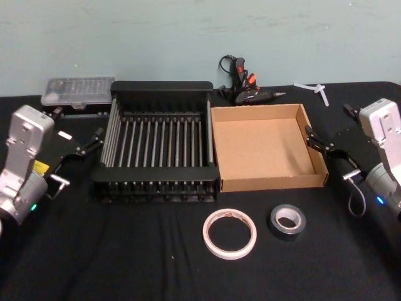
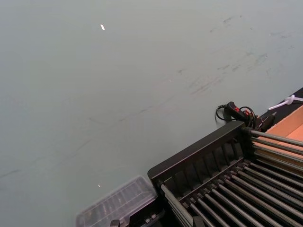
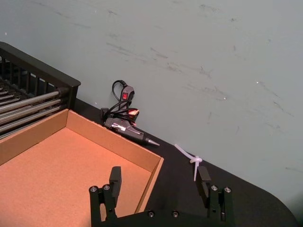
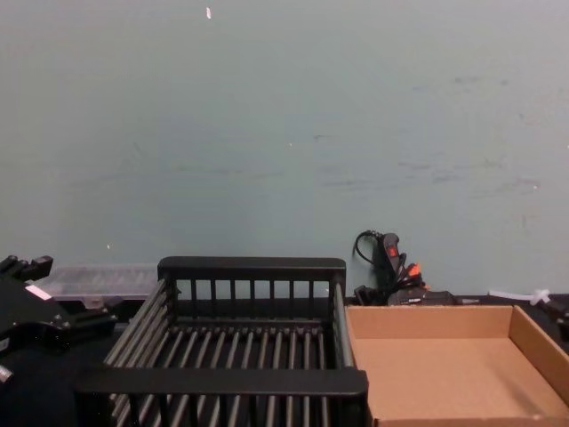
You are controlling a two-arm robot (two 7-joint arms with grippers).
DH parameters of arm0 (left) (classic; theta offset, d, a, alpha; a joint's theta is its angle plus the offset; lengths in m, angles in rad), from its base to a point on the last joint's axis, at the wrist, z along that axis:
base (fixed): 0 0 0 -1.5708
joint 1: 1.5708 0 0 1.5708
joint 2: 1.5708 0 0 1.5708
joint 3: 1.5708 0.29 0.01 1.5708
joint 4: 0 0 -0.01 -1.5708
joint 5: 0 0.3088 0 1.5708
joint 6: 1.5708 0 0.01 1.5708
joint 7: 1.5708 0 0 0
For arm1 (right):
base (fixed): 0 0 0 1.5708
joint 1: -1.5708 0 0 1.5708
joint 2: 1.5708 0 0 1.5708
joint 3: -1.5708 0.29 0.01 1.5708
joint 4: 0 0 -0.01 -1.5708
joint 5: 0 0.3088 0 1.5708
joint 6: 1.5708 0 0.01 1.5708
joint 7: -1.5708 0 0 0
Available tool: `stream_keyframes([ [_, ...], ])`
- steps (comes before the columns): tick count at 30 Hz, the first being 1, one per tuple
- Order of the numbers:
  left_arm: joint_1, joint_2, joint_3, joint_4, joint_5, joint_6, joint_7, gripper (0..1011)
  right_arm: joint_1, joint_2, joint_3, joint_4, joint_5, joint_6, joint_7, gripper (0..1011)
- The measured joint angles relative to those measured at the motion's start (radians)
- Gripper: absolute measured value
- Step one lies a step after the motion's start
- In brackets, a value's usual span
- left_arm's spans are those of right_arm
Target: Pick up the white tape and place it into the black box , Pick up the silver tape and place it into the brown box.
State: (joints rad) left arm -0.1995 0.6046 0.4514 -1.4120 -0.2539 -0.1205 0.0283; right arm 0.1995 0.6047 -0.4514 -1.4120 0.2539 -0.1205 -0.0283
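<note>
The white tape lies flat on the counter in front of the brown box, with the silver tape just beside it on the right. The black box touches the brown box's left wall. The left tool hangs left of the black box and the right tool right of the brown box, both with fingers apart and holding nothing.

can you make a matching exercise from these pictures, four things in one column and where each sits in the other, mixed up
Things:
1. white tape
2. silver tape
3. black box
4. brown box

Places:
a. on the cloth directly in front of the brown box
b. beside the left claw
c. on the cloth, in front of where the two boxes meet
d. beside the right claw, glue gun behind it

Pairs: 1-c, 2-a, 3-b, 4-d
</note>
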Motion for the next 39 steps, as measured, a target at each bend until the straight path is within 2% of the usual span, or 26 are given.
stream_keyframes([
  [39,0.000,0.000,0.000,0.000,0.000,0.000,0.000,1001,0.000,0.000,0.000,0.000,0.000,0.000,0.000,1002],
])
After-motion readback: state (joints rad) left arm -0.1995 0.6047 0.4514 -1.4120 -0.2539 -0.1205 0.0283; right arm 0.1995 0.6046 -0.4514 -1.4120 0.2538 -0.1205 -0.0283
